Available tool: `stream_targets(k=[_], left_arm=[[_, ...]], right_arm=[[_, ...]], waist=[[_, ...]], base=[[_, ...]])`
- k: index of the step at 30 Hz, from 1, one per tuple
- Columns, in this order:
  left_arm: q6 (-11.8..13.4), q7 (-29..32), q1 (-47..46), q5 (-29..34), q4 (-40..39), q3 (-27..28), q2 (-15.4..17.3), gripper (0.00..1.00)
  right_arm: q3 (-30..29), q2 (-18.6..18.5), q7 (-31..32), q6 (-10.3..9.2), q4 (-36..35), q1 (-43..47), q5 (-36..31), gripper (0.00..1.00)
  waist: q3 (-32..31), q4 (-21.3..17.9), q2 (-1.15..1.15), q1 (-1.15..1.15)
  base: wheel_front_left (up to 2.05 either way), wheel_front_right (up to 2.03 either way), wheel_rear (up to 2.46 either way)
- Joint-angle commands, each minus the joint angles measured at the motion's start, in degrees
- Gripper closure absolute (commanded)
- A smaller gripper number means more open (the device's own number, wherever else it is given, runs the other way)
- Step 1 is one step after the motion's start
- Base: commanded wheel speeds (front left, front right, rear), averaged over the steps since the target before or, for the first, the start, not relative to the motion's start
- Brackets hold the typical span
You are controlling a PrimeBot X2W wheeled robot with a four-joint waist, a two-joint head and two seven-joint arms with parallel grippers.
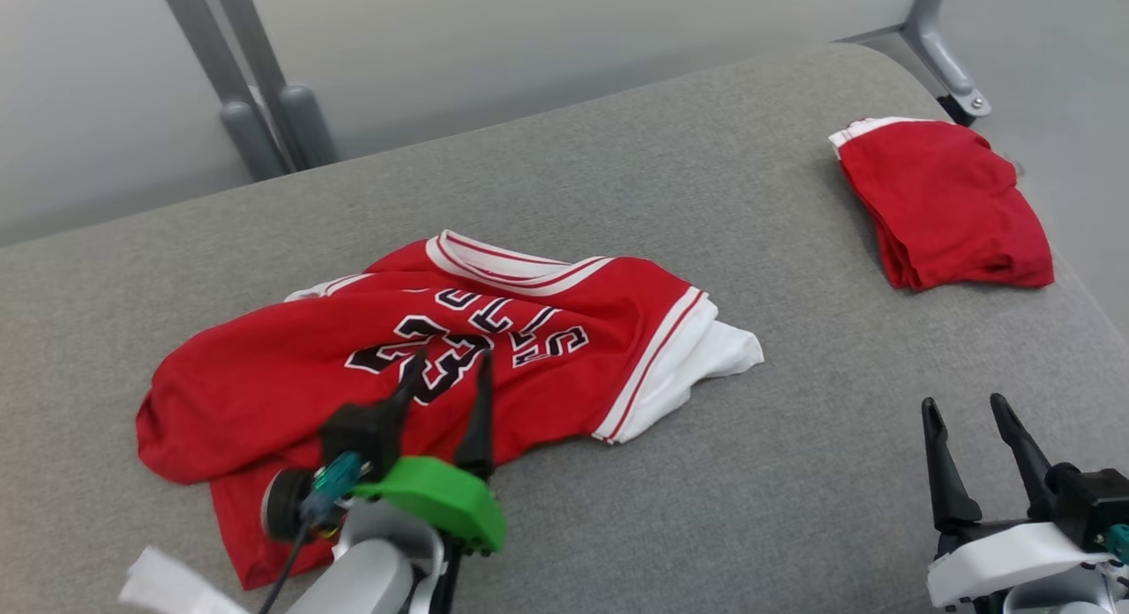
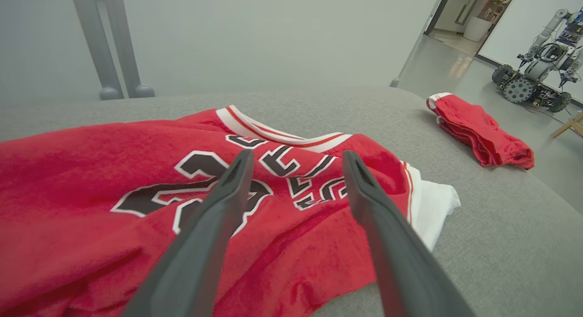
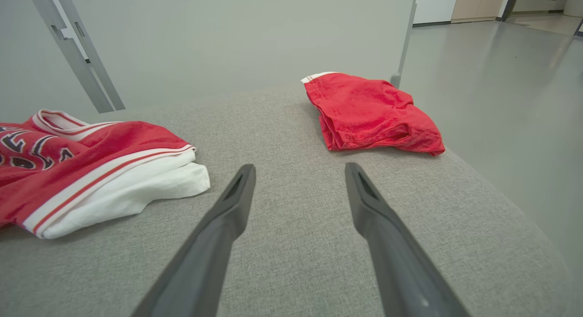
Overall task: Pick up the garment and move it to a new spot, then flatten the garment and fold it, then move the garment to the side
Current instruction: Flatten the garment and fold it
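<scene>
Head view: garment lies rumpled on grey surface. Left fingers released, spread above garment. Right fingers released, empty, right of garment. Folded red cloth lies farther right.

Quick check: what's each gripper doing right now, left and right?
Left gripper: open, holding nothing, over the red jersey.
Right gripper: open, empty, over the grey cushion.

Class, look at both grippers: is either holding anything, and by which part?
Nothing is held. The left gripper is open over the red jersey; the right gripper is open over the grey cushion.
</scene>
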Motion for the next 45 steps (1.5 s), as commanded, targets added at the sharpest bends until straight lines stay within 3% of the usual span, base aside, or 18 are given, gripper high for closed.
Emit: stream_targets(k=[1,4,8,14,23,27,34,45], left_arm=[[1.95,-0.5,3.61,0.77,-3.42,2.43,1.34,0.0],[5.48,-0.59,10.72,5.17,-12.18,9.76,4.77,0.0],[5.17,-0.58,19.63,10.81,-19.92,17.53,7.1,0.0],[-0.43,-0.6,27.35,17.3,-22.29,26.7,6.09,0.0],[-12.73,-0.54,32.9,22.73,-16.23,38.87,-1.17,0.0],[-17.07,-0.54,33.35,25.32,-14.64,43.54,-4.49,0.0],[-23.0,-0.54,32.05,28.12,-13.17,45.54,-7.67,0.0],[-24.62,-0.54,32.15,29.38,-12.45,43.36,-8.42,0.0]], right_arm=[[-0.8,-0.26,-0.17,-0.02,-0.8,1.05,-0.59,0.0],[-1.8,-0.74,-0.17,-0.02,-1.95,1.83,-1.14,0.0],[-2.99,-1.33,-0.17,-0.02,-3.23,2.23,-1.53,0.0],[-4.55,-1.72,-0.17,-0.02,-4.01,2.93,-2.48,0.0],[-3.48,-1.45,-0.17,-0.02,-1.7,2.48,-4.0,0.0],[-2.3,-1.37,-0.17,-0.02,0.13,2.08,-4.84,0.0],[-1.83,-0.71,-0.17,-0.02,0.28,0.97,-4.88,0.0],[-1.85,-0.48,-0.17,-0.02,0.14,1.2,-4.51,0.0]], waist=[[-2.16,3.99,0.0,0.0],[-3.01,6.65,0.0,0.0],[-4.08,9.51,0.0,0.0],[-6.37,12.88,0.0,0.0],[-7.73,14.67,0.0,0.0],[-7.9,14.68,0.0,0.0],[-7.42,14.39,0.0,0.0],[-7.68,12.22,0.0,0.0]], base=[[0.0,0.0,0.0],[0.0,0.0,0.0],[0.0,0.0,0.0],[0.0,0.0,0.0],[0.0,0.0,0.0],[0.0,0.0,0.0],[0.0,0.0,0.0],[0.0,0.0,0.0]])
